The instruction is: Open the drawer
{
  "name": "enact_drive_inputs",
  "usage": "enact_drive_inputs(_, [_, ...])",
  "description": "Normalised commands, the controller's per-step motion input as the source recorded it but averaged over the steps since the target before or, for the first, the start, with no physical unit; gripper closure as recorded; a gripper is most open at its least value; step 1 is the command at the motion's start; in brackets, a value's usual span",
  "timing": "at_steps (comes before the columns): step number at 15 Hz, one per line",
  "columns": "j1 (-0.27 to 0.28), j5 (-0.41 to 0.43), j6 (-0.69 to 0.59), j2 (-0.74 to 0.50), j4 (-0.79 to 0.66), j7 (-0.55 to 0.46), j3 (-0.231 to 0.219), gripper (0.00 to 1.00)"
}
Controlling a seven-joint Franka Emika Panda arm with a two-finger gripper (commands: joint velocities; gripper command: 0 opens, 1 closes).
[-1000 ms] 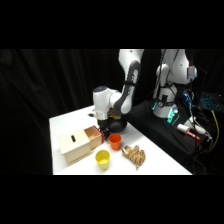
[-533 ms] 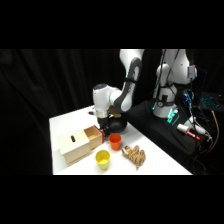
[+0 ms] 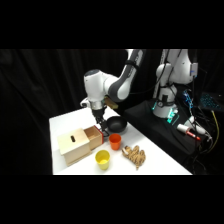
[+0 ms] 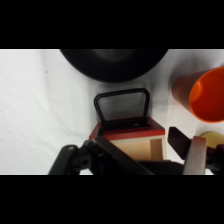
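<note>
The drawer [image 3: 93, 138] stands pulled partway out of the pale wooden box [image 3: 72, 146], toward the right. My gripper [image 3: 102, 131] hangs above the drawer's front. In the wrist view the drawer's front [image 4: 131, 142] lies between my two fingers, and its dark wire loop handle [image 4: 122, 104] is attached to it, just beyond them. My gripper [image 4: 137, 144] is open, with one finger [image 4: 186, 147] showing at the right and the black linkage at the left.
A black bowl [image 3: 116, 123] [image 4: 115, 62] sits just beyond the handle. An orange cup [image 3: 115, 141] [image 4: 207, 95] and a yellow cup [image 3: 102, 159] stand close to the drawer's right. A tan knobbly object [image 3: 134, 155] lies further right on the white table [image 3: 65, 122].
The gripper has risen above the drawer's front. The drawer stays pulled out as before.
</note>
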Motion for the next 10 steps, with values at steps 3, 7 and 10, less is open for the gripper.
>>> enact_drive_inputs(3, [0.092, -0.194, -0.48, -0.41, 0.03, 0.14, -0.061, 0.00])
enact_drive_inputs(7, [0.058, -0.137, -0.40, -0.35, 0.04, 0.12, -0.014, 0.00])
enact_drive_inputs(10, [0.034, -0.065, -0.29, -0.26, 0.06, 0.11, 0.022, 0.00])
